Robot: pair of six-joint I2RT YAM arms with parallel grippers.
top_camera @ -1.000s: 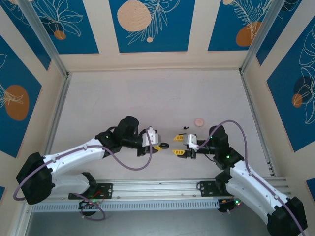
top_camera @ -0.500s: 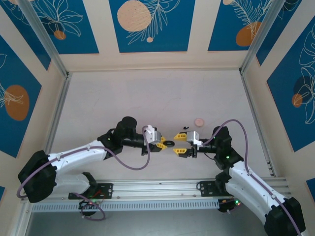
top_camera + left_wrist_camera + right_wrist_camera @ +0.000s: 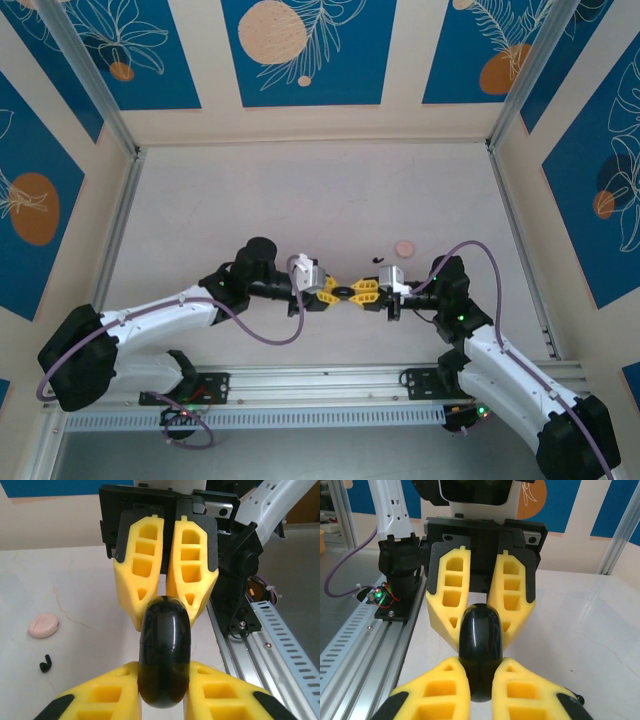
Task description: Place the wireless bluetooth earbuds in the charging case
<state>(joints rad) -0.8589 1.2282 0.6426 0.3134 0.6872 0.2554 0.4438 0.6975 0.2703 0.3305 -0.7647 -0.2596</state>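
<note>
The glossy black charging case [image 3: 345, 292] hangs edge-on above the table between both grippers. My left gripper [image 3: 337, 292] is shut on its left end and my right gripper [image 3: 353, 292] on its right end. In the left wrist view the case [image 3: 165, 645] sits between my own yellow fingers [image 3: 100, 700], and the right gripper's fingers [image 3: 145, 580] clamp its far end. The right wrist view mirrors this: the case [image 3: 480, 635], my own fingers [image 3: 435, 695], and the left gripper's fingers [image 3: 450, 595] beyond. One tiny dark earbud [image 3: 377, 259] [image 3: 46, 664] lies on the table behind the grippers.
A pale pink round disc [image 3: 403, 247] [image 3: 44, 626] lies just beyond the earbud. The slotted aluminium rail [image 3: 320, 385] with the arm bases runs along the near edge. Metal frame posts [image 3: 120, 215] bound the sides of the white table [image 3: 300, 200].
The left gripper has moved slightly toward the right one. The right gripper, open a moment ago, has shut on the free end of the black case that the left gripper carried in.
</note>
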